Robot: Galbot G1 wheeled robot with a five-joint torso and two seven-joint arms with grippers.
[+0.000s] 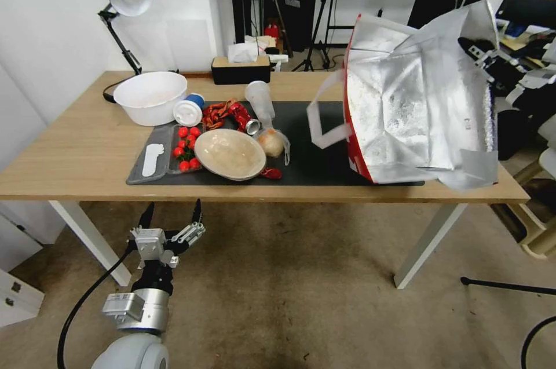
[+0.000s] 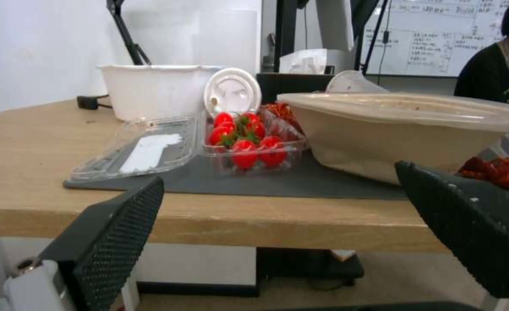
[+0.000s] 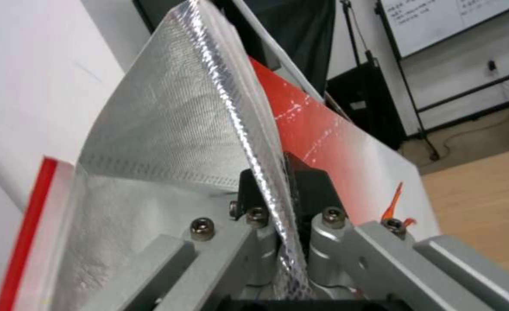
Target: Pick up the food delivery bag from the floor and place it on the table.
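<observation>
Head view: the food delivery bag (image 1: 414, 108) sits at the right of the frame, its base on the dark grey mat (image 1: 315, 152) of the table (image 1: 75, 149), foil lining facing the camera, a white handle hanging at its left. The right gripper (image 1: 478, 53) meets the bag's upper right rim. At lower left, below the table edge, the left gripper (image 1: 172, 217) hangs with fingers spread, grasping nothing.

Left wrist view: the left gripper (image 2: 277, 224) stands spread before the table edge; a tomato box (image 2: 248, 144) and a beige bowl (image 2: 404, 129) lie beyond.

Right wrist view: the right gripper (image 3: 283, 190) is clenched on the bag's foil rim (image 3: 231, 116).
</observation>
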